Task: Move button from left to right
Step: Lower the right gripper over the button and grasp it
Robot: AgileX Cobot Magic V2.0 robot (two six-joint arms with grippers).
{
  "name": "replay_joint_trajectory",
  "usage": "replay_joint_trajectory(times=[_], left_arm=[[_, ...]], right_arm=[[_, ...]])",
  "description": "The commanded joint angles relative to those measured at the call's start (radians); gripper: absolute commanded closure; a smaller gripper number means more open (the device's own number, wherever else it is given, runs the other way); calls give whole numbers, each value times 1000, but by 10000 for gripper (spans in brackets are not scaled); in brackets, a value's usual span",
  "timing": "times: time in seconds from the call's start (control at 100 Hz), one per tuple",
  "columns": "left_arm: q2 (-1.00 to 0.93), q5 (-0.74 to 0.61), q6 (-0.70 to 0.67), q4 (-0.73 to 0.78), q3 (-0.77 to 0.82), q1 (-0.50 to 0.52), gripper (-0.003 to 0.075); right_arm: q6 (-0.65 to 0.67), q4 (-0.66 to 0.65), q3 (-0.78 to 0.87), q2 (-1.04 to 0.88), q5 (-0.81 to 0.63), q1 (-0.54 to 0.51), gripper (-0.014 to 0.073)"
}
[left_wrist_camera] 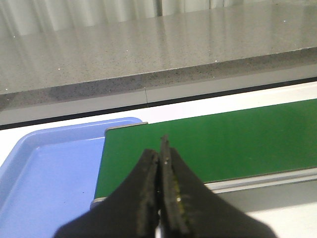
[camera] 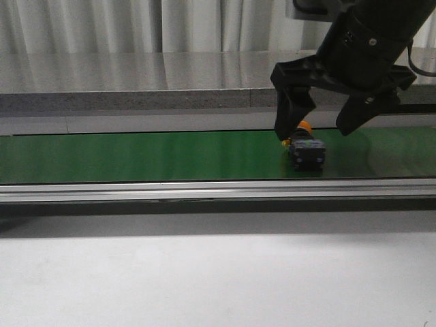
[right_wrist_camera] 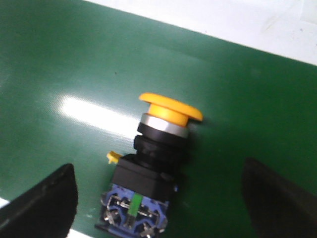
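Observation:
The button (camera: 305, 148) lies on its side on the green belt (camera: 136, 155), right of centre. It has an orange-yellow cap, a grey collar, a black body and a blue contact block (right_wrist_camera: 134, 210). The right wrist view shows it (right_wrist_camera: 158, 153) between the two fingers, touching neither. My right gripper (camera: 319, 129) is open, hovering just above the button, one finger (camera: 289, 112) on each side of it. My left gripper (left_wrist_camera: 161, 158) is shut and empty, held up in front of the belt's left end; it does not show in the front view.
A blue tray (left_wrist_camera: 44, 168) sits beside the belt's left end. A grey stone counter (camera: 136, 78) runs behind the belt. A metal rail (camera: 204, 189) edges the belt's near side, with a white table surface (camera: 204, 272) in front.

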Motion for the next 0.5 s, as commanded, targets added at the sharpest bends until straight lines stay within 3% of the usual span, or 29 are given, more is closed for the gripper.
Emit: replay_joint_trajectory(times=[0.0,0.14,0.38,0.49], left_arm=[[10,-84,-2,-13,-28,-9,739],[10,-84,-2,-13,-28,-9,739],[10,-84,-2,-13,-28,-9,739],[10,-84,-2,-13,-28,-9,739]], right_arm=[[-7,-18,-32,-23,-45,-1,-68],[-7,-44,-32,2,-35,-1,25],[-7,-47,-45,14,40,-1,370],[-7,-51,-96,14,114,-1,403]])
